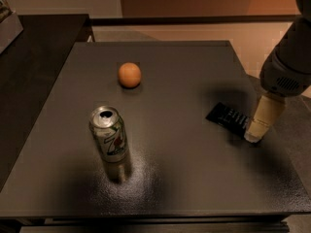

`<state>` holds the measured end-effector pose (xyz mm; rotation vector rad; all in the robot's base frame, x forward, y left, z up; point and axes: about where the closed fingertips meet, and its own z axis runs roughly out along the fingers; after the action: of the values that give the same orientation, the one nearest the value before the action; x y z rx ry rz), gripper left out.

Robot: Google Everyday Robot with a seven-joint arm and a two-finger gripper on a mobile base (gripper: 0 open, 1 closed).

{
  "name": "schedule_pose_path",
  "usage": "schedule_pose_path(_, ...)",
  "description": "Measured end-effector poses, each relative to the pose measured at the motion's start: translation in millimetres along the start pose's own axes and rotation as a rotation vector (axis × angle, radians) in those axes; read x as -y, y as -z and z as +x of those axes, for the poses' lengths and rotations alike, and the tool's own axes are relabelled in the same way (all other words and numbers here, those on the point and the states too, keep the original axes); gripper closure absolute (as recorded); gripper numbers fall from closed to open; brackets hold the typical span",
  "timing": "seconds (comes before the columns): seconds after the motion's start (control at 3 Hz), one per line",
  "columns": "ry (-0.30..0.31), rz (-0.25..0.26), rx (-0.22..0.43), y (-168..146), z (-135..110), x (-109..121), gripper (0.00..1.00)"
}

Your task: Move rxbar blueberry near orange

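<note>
The snack bar (227,116), flat in its dark wrapper with pale lettering, lies on the right side of the table (184,183), near the right edge. It sits at a slant, one end pointing toward the far left and the other toward the near right. The gripper (253,136) has its cream-coloured tip over the near right end of the snack bar, touching it or just clear of it, and stays above the table surface there. Whether the gripper is clenched on the snack bar or released cannot be told from this angle. Above the gripper, the grey arm (286,67) rises toward the upper right corner and casts a soft shadow over the table around the snack bar.

The orange (129,75) rests on the far left part of the table, well apart from the snack bar. A soda can (109,135) with an open top stands upright in the near left part, closer to the camera than the orange, with its reflection showing on the glossy table in front of it. A dark counter (34,72) runs along the left of the table.
</note>
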<state>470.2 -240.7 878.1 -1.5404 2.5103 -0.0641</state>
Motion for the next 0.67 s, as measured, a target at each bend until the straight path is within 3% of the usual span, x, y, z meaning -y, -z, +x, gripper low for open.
schedule_pose_path(0.67, -0.011, -0.063, 0.071, -32.4, -9.2, -13.4, 0.00)
